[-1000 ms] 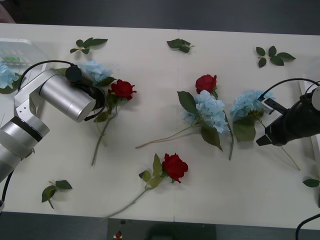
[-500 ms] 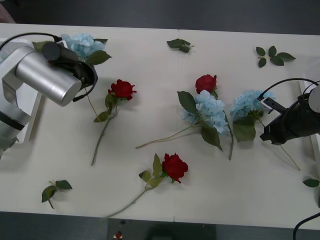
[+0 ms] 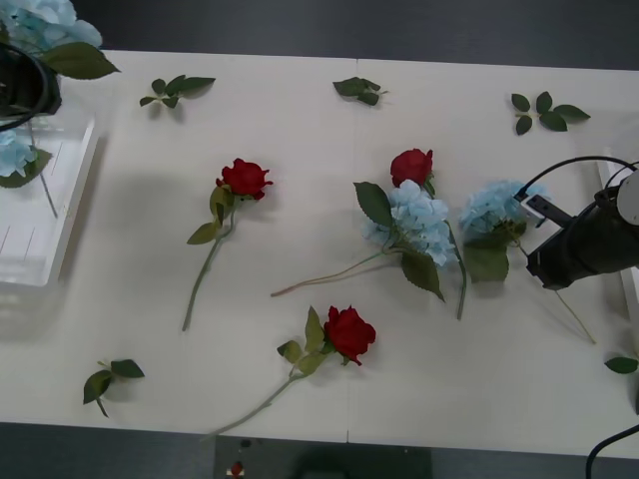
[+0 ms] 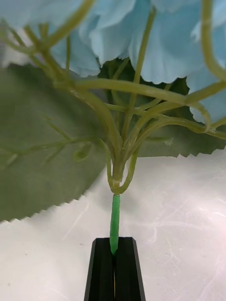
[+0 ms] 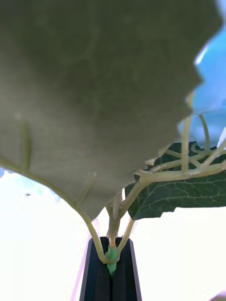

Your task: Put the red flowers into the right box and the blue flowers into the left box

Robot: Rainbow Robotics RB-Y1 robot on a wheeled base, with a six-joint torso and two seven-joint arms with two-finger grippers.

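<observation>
My left gripper is shut on the stem of a blue flower, which hangs at the far left corner over the left box. Another blue flower lies in that box. My right gripper is shut on the stem of a blue flower lying on the table at the right. A third blue flower lies mid-table. Three red flowers lie loose: one left of centre, one by the middle blue flower, one near the front. A sliver of the right box shows at the right edge.
Loose green leaf sprigs lie along the far side of the table, at the front left and at the right edge. Long stems of the roses trail toward the table's front edge.
My left arm has carried its blue flower away from the left rose, up and left to above the left box. The right gripper has barely shifted and still holds its stem.
</observation>
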